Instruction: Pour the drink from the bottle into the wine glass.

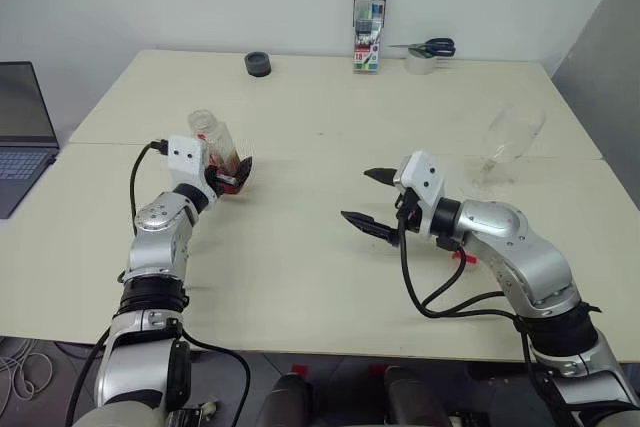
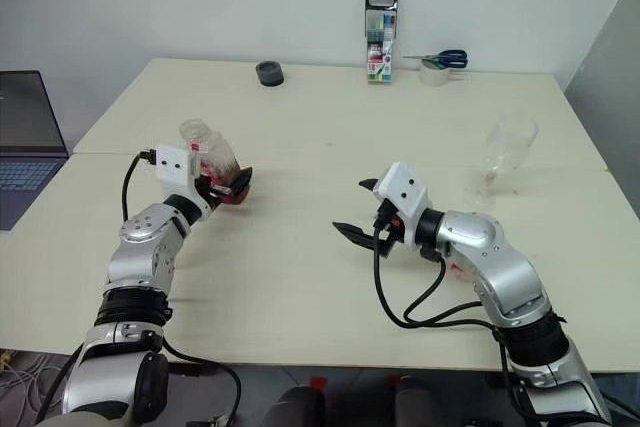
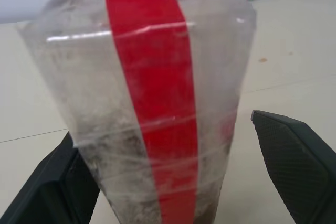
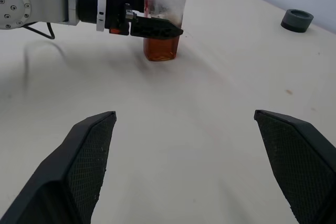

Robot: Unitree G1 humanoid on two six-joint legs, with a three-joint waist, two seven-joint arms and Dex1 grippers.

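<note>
The bottle (image 1: 213, 137) is a small clear plastic one with a red strip and stands upright on the left of the table, with no cap on its mouth. The amber drink (image 4: 160, 48) fills only its bottom. My left gripper (image 1: 232, 175) is open, its fingers on either side of the bottle's lower part; in the left wrist view there is a gap between the bottle (image 3: 152, 103) and one finger (image 3: 299, 166). The wine glass (image 1: 510, 142) stands clear and stemmed at the right. My right gripper (image 1: 356, 195) is open and holds nothing, at mid-table between bottle and glass.
A laptop (image 1: 20, 137) sits off the table's left edge. Along the far edge are a black round object (image 1: 258, 64), a pack of markers (image 1: 368, 27), and a tape roll with scissors (image 1: 425, 52). A seam (image 1: 320, 147) crosses the tabletop.
</note>
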